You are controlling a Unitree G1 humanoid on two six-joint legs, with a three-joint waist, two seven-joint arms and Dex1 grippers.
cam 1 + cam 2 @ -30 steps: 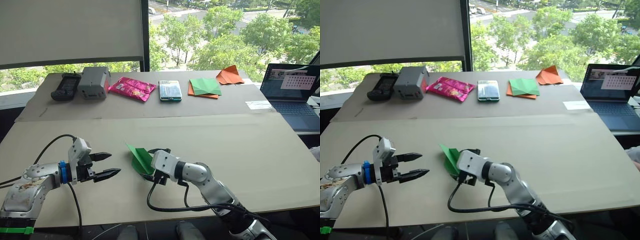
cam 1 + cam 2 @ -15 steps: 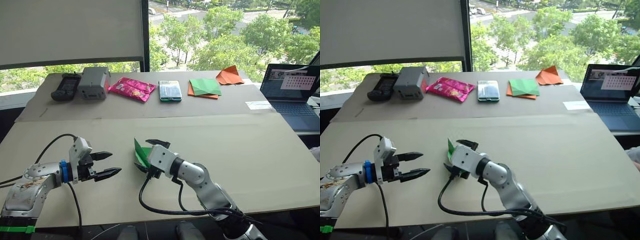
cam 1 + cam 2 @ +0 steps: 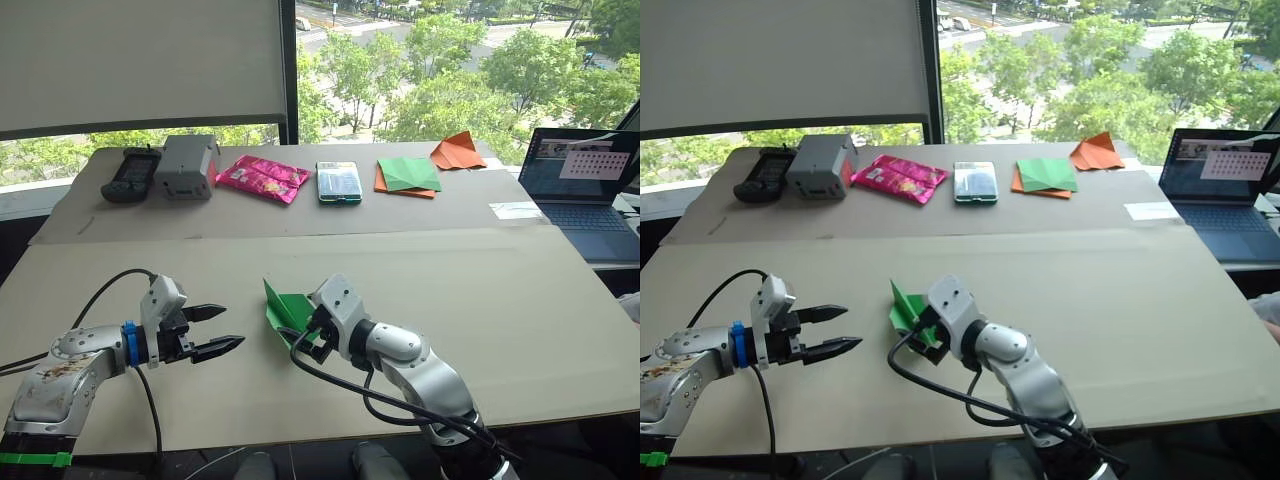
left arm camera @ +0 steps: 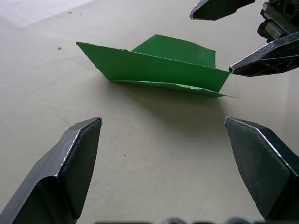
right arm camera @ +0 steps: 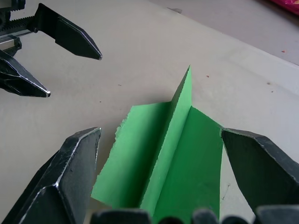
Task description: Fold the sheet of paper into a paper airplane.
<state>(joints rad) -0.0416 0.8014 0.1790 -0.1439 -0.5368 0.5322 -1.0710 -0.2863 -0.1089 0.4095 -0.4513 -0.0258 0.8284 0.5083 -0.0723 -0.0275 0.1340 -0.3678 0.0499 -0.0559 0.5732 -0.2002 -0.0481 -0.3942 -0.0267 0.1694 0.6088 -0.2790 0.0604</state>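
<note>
The sheet of paper [image 3: 285, 308] is a bright-green creased wedge lying on the near table, one flap flat and a middle fold [image 5: 175, 116] standing up. Its pointed end [image 4: 86, 46] faces away from the right arm. My right gripper [image 3: 308, 332] is open at the wedge's wide end, with a finger [image 5: 70, 177] on each side of the paper and no grip on it. My left gripper [image 3: 225, 328] is open a short way to the left of the paper, pointing at it, with nothing between its fingers [image 4: 81, 154].
The back table holds a black remote [image 3: 130, 172], a grey box [image 3: 187, 165], a pink packet [image 3: 265, 178], a teal-edged flat case, a green-and-orange paper stack [image 3: 408, 175] and an orange pointed paper shape [image 3: 458, 150]. A laptop [image 3: 585, 185] stands at the right. Cables trail from both wrists.
My right wrist has rolled over and shifted slightly right. The paper, held up on edge half a second ago, now lies on the table between open fingers. The left gripper has barely moved.
</note>
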